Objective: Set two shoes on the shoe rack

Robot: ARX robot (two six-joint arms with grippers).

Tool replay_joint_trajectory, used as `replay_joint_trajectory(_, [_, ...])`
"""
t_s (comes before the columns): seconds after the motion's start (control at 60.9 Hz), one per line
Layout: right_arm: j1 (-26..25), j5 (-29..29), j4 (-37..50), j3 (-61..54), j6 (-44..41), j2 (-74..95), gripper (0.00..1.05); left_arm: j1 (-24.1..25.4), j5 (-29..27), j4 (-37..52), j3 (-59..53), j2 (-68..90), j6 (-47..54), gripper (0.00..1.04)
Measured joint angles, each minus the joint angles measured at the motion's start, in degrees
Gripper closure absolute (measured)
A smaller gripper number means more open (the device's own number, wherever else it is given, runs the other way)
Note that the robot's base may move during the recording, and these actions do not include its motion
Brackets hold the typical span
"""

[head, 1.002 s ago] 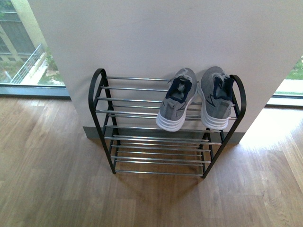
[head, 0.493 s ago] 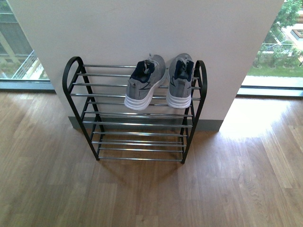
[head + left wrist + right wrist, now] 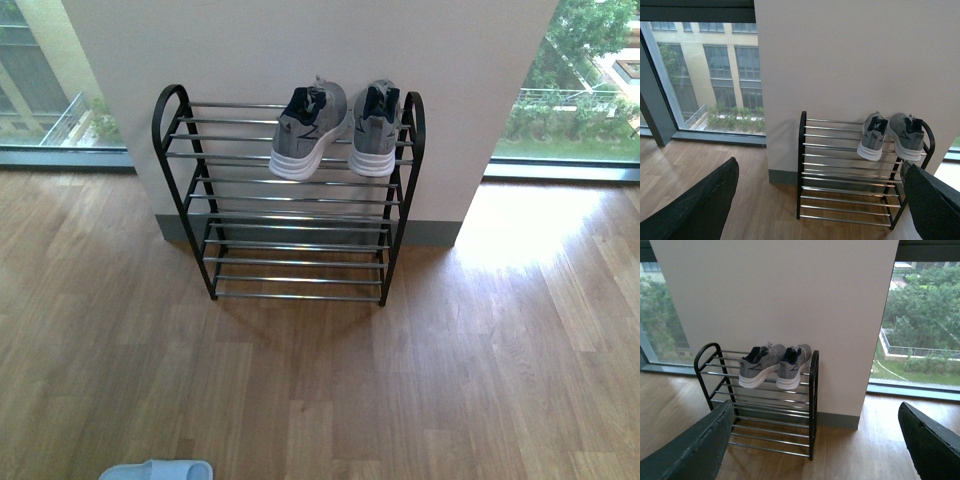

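Left gripper point(image 3: 819, 165) and right gripper point(image 3: 815, 405): jaws spread wide.
Neither holds or touches anything; grey sneakers point(image 3: 310, 130) sit side by side on the shoe rack point(image 3: 230, 156) top tier.

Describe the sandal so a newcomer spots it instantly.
From the black shoe rack against the white wall, come down the wooden floor to the front view's bottom edge, left of centre. The slide sandal lies there, partly cut off. It is pale blue-white and on the floor; the grey sneakers sit on the rack's top shelf.
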State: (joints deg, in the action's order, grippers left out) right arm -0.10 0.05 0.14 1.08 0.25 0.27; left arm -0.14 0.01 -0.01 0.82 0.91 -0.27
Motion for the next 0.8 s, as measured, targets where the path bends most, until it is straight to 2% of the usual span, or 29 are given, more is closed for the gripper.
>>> replay_joint_trajectory(0.805, [0.00,-0.02,-0.04,0.00,0.00,-0.02,0.09,0.00,0.00,0.00,0.00,0.00,0.02,0.09])
